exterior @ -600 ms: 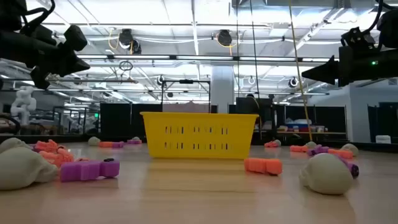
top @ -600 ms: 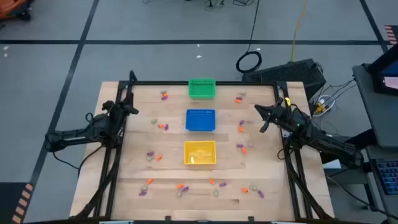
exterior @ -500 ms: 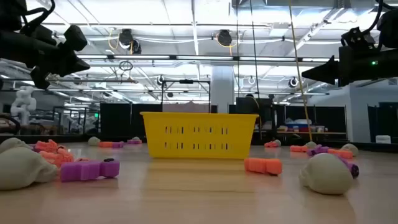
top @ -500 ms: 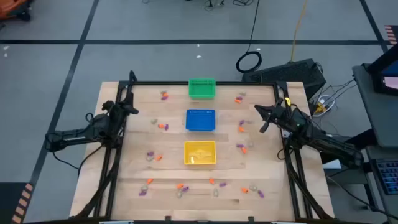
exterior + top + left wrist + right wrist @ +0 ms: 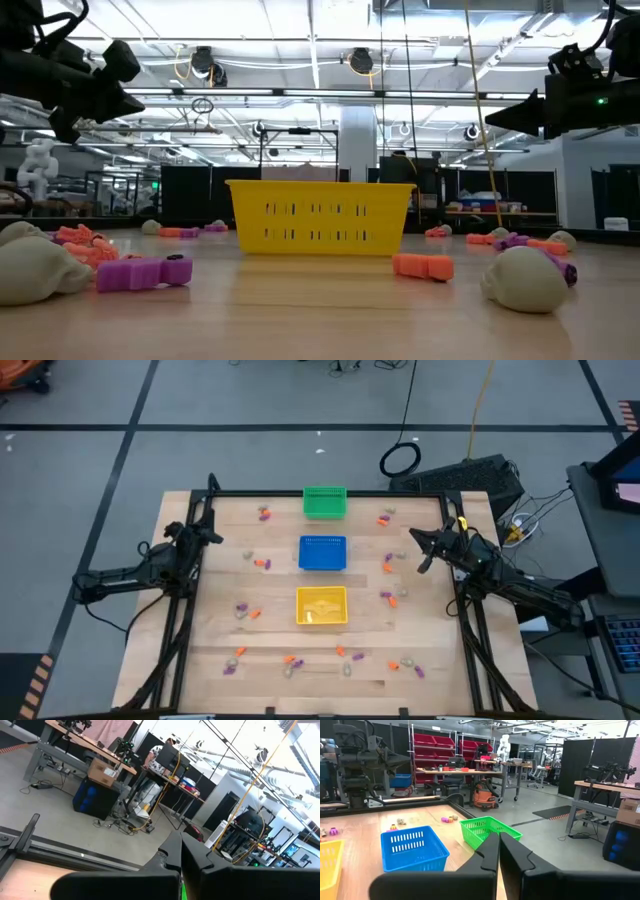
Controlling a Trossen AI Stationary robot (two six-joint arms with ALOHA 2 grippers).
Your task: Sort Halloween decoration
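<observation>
While both arms are waiting at the table's side edges, the left gripper (image 5: 213, 536) is hovering over the left rim with its fingers pressed together, holding nothing; the left wrist view is showing the two dark fingers (image 5: 175, 857) meeting at their tips. The right gripper (image 5: 416, 546) is hanging over the right rim, fingers (image 5: 492, 851) likewise closed and empty, pointing inward toward the baskets.

Three baskets are sitting in a line down the table's (image 5: 270, 630) middle: green (image 5: 324, 501) at the far edge, blue (image 5: 322, 552) in the centre, yellow (image 5: 321, 605) nearest.

Trinkets (image 5: 262, 564) are lying scattered on the bare wood on both sides of the baskets and along the near edge, orange, purple and pale ones mixed. None is showing inside a basket. In the low view, an orange piece (image 5: 424, 266) and a purple piece (image 5: 145, 273) are lying flat, long axes running roughly across the picture; pale rounded ones (image 5: 525, 279) are sitting beside them. Orientation of the others is too small to tell.
</observation>
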